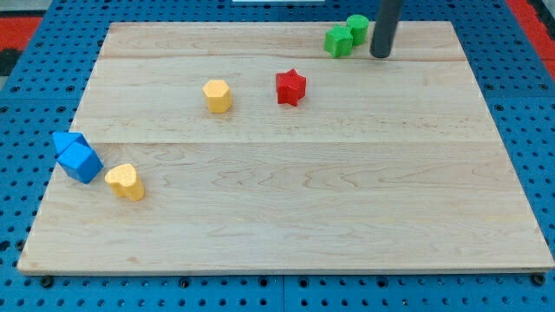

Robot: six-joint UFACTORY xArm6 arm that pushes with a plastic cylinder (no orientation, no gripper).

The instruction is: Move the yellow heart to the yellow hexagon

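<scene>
The yellow heart [126, 181] lies near the board's left edge, low in the view. The yellow hexagon [218, 95] sits up and to the right of it, in the upper middle. My tip [380, 55] is at the view's top right, just right of two green blocks, far from both yellow blocks.
A red star [291, 87] sits right of the yellow hexagon. Two blue blocks [78, 157] touch each other just left of the yellow heart. A green block [338, 41] and a second green block [357, 28] sit at the top, next to my tip. The wooden board [286, 208] lies on a blue pegboard.
</scene>
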